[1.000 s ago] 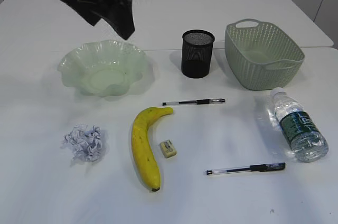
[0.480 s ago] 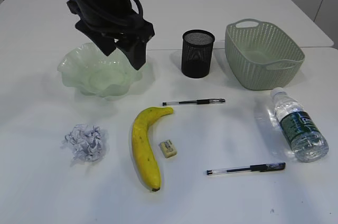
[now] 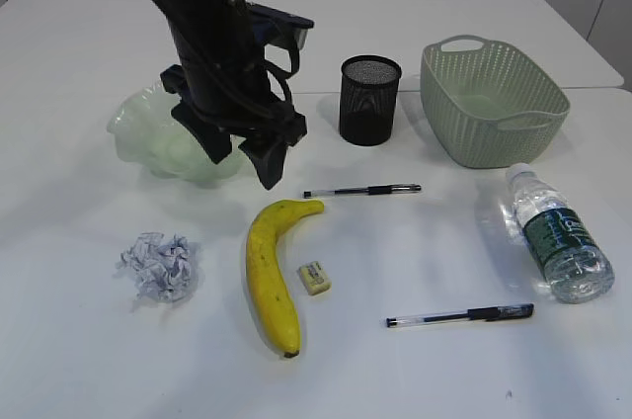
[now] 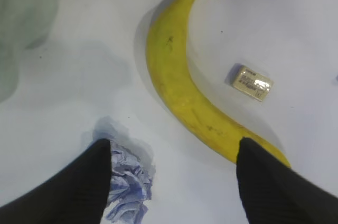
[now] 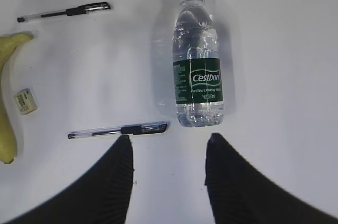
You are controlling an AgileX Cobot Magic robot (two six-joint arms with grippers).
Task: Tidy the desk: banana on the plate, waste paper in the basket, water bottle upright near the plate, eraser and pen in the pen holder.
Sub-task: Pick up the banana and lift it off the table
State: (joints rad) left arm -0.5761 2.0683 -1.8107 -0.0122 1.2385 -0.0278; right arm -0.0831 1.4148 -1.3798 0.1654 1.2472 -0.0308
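Across the large plain white desk nothing has yet been put where the task wants it. The black left arm reaches in over the left half, its fingers spread wide and empty, hanging above the bare desk between the dish and the banana, probably so as to straddle the fruit. The sage green oblong plastic basket with woven-pattern sides stands at the back right and looks empty. The translucent pale green plate with its ruffled rim sits at the back left, partly hidden by the arm; what shows of it holds nothing. The long curved yellow banana lies flat in front of the plate. The clear plastic water bottle with white cap and dark green label lies on its side at the right, below the basket; the right fingers hover apart and empty above the desk near it. The black wire-mesh pen holder stands between plate and basket, seemingly empty. The crumpled white waste paper rests left of the banana. Two slim pens lie loose, one beyond the banana, one nearer the front. The small pale yellow eraser sits just beside the banana.
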